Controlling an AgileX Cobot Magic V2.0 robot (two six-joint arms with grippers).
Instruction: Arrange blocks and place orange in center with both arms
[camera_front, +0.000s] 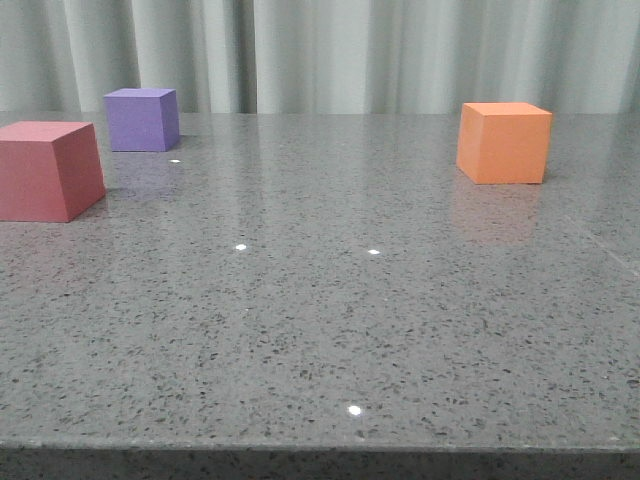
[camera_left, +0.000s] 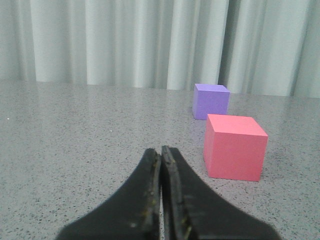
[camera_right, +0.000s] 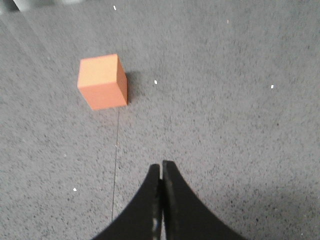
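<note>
The orange cube (camera_front: 505, 142) stands on the grey speckled table at the right. The pinkish-red cube (camera_front: 48, 170) is at the far left, and the purple cube (camera_front: 143, 119) stands behind it. No arm shows in the front view. In the left wrist view my left gripper (camera_left: 161, 150) is shut and empty, low over the table, with the pinkish-red cube (camera_left: 234, 146) and purple cube (camera_left: 211, 101) ahead and to one side. In the right wrist view my right gripper (camera_right: 161, 165) is shut and empty above the table, apart from the orange cube (camera_right: 102, 82).
The grey speckled table (camera_front: 330, 320) has its front edge at the bottom of the front view. A pale curtain (camera_front: 330, 50) hangs behind the table. A thin seam line (camera_right: 115, 165) runs across the tabletop near the orange cube.
</note>
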